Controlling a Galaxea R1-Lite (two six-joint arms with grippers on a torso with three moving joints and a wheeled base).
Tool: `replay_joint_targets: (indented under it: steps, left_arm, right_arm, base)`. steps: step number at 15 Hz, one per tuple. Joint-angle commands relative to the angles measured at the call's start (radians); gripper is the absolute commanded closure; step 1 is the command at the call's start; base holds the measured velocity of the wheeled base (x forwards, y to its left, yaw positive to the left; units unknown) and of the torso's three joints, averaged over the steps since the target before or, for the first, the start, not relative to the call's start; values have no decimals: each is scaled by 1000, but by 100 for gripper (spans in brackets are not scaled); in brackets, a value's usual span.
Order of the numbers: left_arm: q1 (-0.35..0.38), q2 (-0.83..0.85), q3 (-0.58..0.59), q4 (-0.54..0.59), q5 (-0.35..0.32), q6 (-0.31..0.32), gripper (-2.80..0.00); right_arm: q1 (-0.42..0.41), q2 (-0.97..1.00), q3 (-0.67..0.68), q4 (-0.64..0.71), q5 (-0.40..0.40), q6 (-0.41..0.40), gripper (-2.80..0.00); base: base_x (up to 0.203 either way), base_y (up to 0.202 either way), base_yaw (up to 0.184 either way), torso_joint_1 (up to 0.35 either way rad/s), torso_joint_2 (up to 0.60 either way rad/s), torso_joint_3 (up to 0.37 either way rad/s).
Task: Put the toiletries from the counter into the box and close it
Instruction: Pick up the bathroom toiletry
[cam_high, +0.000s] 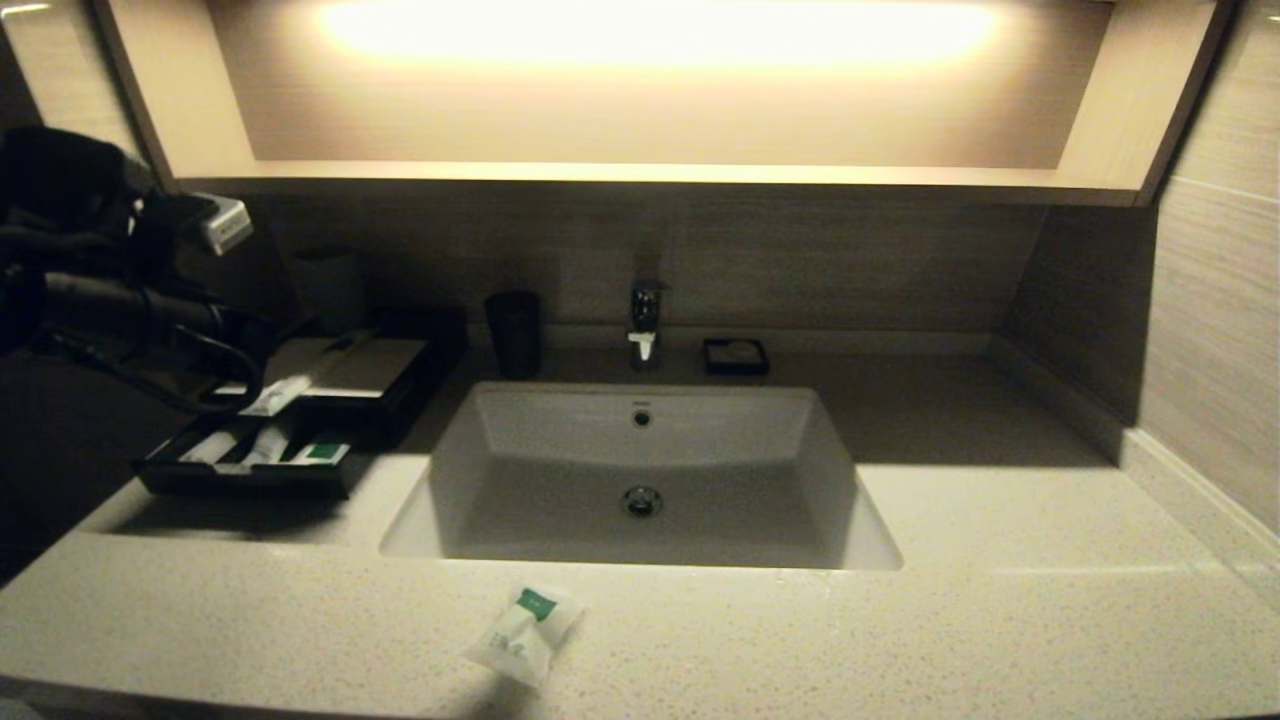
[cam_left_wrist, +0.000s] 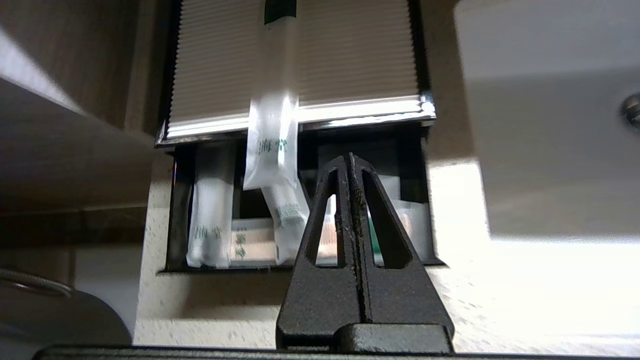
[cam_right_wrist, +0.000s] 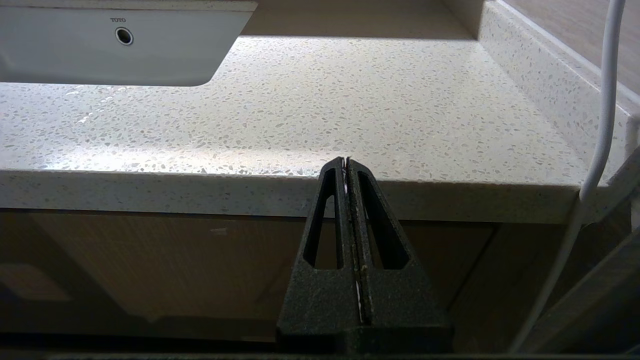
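Nearest, the left gripper (cam_left_wrist: 350, 160) hovers with its fingers pressed together and holding nothing, just short of the box's (cam_left_wrist: 300, 60) pulled-out tray (cam_left_wrist: 172, 200). Beyond the fingertips several slim packets (cam_left_wrist: 210, 220) lie in the tray, and one long packet (cam_left_wrist: 272, 145) rests on the box's pale ribbed top, its end hanging over the front edge above the tray. That one looks light, soft and slippery; a pinch across its middle would likely hold better than its loose end, which may fold. The tray's low black walls leave little room beside the fingers, and the wall crowds one side.

Well apart from both grippers, the squarish pouch (cam_high: 525, 622) lies on the surface (cam_high: 900, 620) in front of the sink (cam_high: 640, 470), with open room all round. The right gripper (cam_right_wrist: 346, 162), fingers closed and empty, waits in front of the surface's front edge.
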Motion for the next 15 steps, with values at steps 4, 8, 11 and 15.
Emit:
replay_joint_targets:
  steps: [4, 8, 11, 15]
  left_arm:
    - [1, 82, -52, 14, -1, 21, 0]
    - [1, 119, -91, 20, -1, 33, 0]
    - [1, 123, -141, 83, -1, 34, 0]
    - [1, 109, -218, 230, -1, 34, 0]
  right_arm:
    - [0, -1, 2, 0, 1, -1, 0]
    - [0, 0, 2, 0, 1, -1, 0]
    - [0, 1, 2, 0, 1, -1, 0]
    - [0, -1, 2, 0, 1, -1, 0]
  base:
    - [0, 0, 0, 0, 0, 0]
    - [0, 0, 0, 0, 0, 0]
    - [0, 0, 0, 0, 0, 0]
    - [0, 0, 0, 0, 0, 0]
